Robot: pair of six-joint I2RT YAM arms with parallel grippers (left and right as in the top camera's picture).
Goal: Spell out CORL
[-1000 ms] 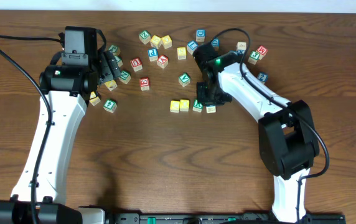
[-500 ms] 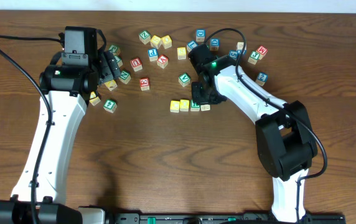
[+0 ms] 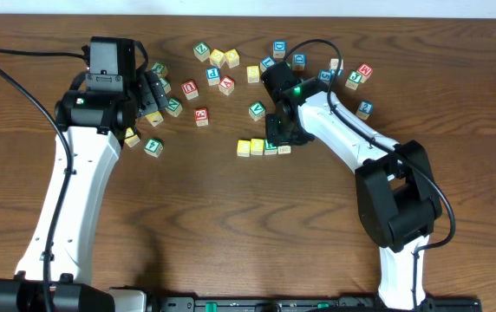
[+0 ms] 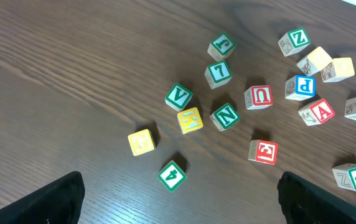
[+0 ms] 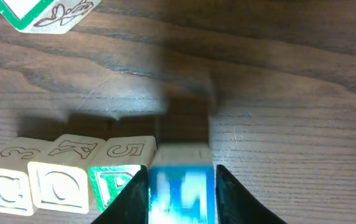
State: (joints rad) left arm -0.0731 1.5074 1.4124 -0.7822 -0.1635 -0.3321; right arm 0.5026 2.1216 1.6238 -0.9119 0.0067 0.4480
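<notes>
Four-cube row mid-table (image 3: 231, 225), 6 o'clock of loose cubes (image 3: 226, 85). C cube (image 5: 0, 190), O cube (image 5: 60, 186) and R cube (image 5: 119, 183) abut. L cube (image 5: 183, 186) at row's 3 o'clock end, just beside R cube. Right gripper (image 5: 182, 202) straddles L cube, fingers close either side; cannot tell whether pinching. Left gripper (image 4: 185, 205) spread wide, empty, above 10 o'clock scatter.

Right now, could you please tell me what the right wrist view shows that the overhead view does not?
Only the right wrist view shows the blue-lettered cube close up, flanked by the right gripper, and carved side faces along the row. Only the overhead shows the open left gripper and nearly all the loose cubes. Both show the row on the wooden table.
</notes>
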